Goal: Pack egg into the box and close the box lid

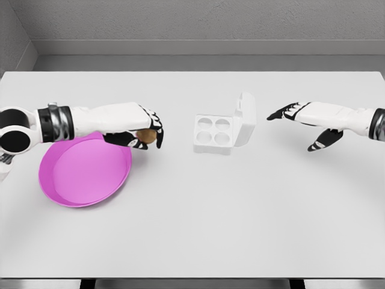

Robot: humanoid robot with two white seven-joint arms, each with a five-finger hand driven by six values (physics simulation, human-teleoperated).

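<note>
While box (215,133) sits open, left hand (141,129) grips egg (145,136).

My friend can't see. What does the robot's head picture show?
The left hand grips a brown egg above the round pink plate's edge. A white four-cup egg box, lid up, sits mid-table; the right hand hovers open beside it.

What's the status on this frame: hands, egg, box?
Left robot hand shut on egg, above pink plate's right rim. Right robot hand open, beside box. Box lid up, four cups empty. Path to box clear.
</note>
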